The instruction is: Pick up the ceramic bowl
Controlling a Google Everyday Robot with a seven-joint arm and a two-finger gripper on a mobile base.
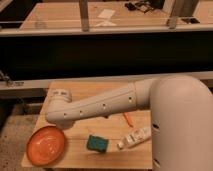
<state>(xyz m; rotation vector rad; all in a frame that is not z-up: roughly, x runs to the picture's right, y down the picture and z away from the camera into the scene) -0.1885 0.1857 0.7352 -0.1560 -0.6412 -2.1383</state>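
Your ceramic bowl (46,145) sits at the near-left corner of the tabletop (107,89), a wide, shallow orange dish with a glossy inside and a raised rim. Its left edge reaches the tabletop's left border, and it lies flat and right way up with nothing in it.

Just above the bowl hangs the rounded white end joint of the arm (95,106), and the arm stretches from there across the tabletop to the large white body that fills the right side of your view. The tool itself is hidden from you: it lies somewhere past that end joint, above or just behind the bowl, and you cannot tell how it stands or whether it touches the rim.

To the right of the bowl, apart from it, you see a green sponge (96,143) lying flat near the front edge. Further right lies a white bottle (134,137) on its side, tilted, close to the robot's body. Between the arm and the bottle there is a small orange stick-like item (127,118), too small to identify.

Behind the tabletop runs a dark band, and beyond it a second wooden surface (60,17) with metal posts and a white sheet (106,14) on it.
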